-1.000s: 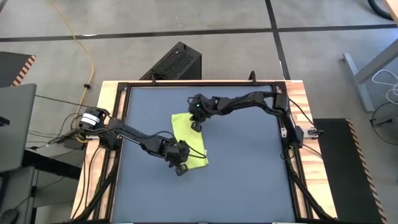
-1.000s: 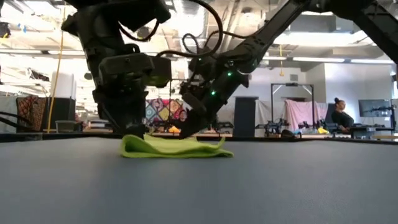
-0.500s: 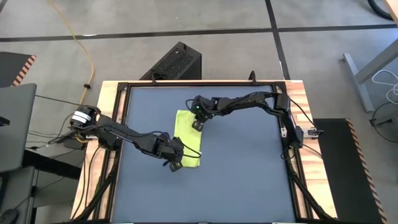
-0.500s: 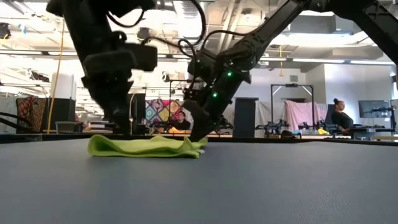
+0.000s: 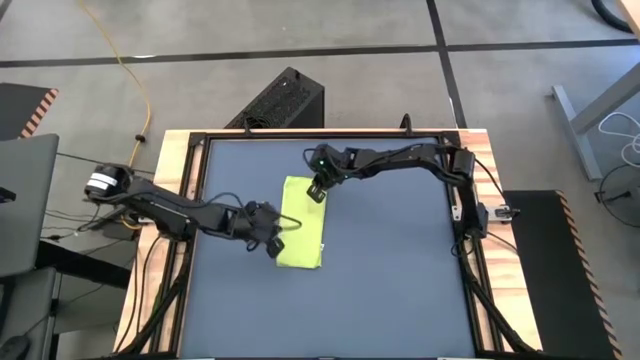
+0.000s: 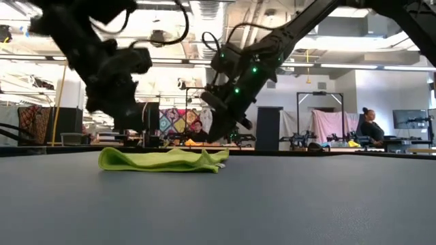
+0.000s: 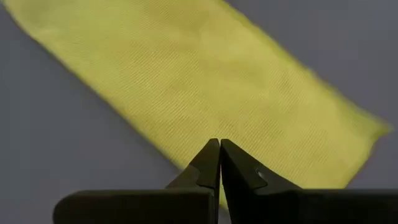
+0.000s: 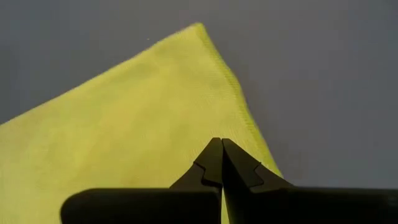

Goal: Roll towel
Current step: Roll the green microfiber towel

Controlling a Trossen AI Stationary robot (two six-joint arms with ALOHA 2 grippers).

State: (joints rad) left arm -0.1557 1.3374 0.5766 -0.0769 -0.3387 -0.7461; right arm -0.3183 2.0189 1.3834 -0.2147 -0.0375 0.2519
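The lime towel (image 5: 303,228) lies flat on the dark table as a narrow folded strip running from far to near. It also shows in the low view (image 6: 163,160). My left gripper (image 5: 272,243) is shut and empty, just off the strip's left long edge near its near end, raised above it (image 7: 220,144). My right gripper (image 5: 316,192) is shut and empty, and hovers over the towel's far right corner (image 8: 221,143). In the low view it hangs clear above the cloth (image 6: 216,136).
Bare table surface (image 5: 400,260) lies to the right of and nearer than the towel. A wooden frame (image 5: 478,150) rims the table. A black box (image 5: 285,100) sits on the floor beyond the far edge. A seated person (image 6: 371,126) shows far off in the room.
The towel's near end has swung toward the table's left edge while its far end stayed, so the strip now runs nearly straight from far to near. My left gripper has gone left and toward the far edge and has risen off the cloth. My right gripper has risen clear.
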